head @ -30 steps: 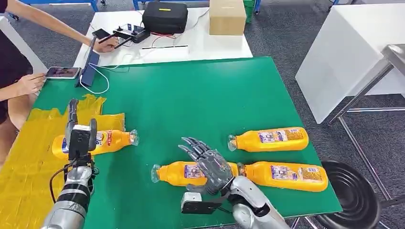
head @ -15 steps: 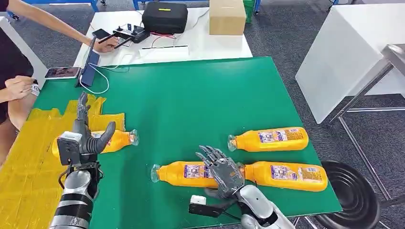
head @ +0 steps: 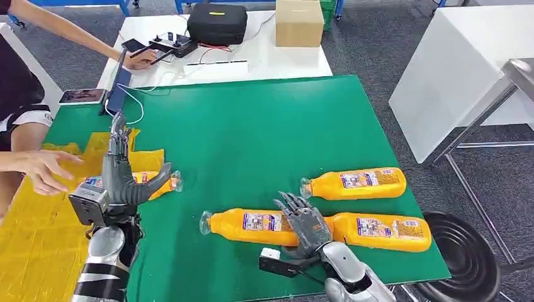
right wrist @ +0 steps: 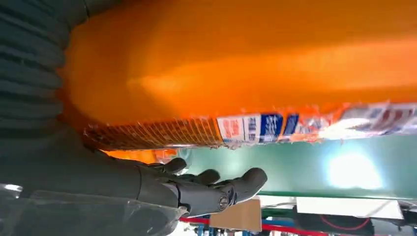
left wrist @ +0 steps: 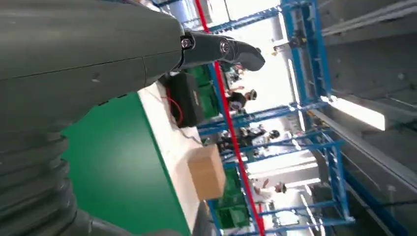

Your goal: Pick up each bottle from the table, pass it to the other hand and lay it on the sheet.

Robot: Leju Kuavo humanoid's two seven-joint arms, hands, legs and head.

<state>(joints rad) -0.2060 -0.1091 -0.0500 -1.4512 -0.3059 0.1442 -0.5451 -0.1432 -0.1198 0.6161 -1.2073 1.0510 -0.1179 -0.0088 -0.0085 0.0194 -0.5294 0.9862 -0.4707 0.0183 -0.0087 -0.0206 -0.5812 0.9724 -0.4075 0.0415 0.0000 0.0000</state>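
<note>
Reaching with fingers spread, right hand (head: 306, 225) sits over the nearest orange plastic juice bottle (head: 252, 226) lying on green table (head: 252, 126), grasp not closed | left hand (head: 119, 179) raised, loose, holding nothing, ready to receive | one bottle (head: 154, 182) already rests on yellow sheet (head: 31, 220) | two more bottles wait right.

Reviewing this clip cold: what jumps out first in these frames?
Four orange bottles lying on their sides on the green table: three toward its right, with the right hand spread over the bottle nearest the robot, and one bottle on the yellow sheet at the left. The left hand is raised open in front of that one, and a person's hand reaches in over the yellow sheet.
</note>
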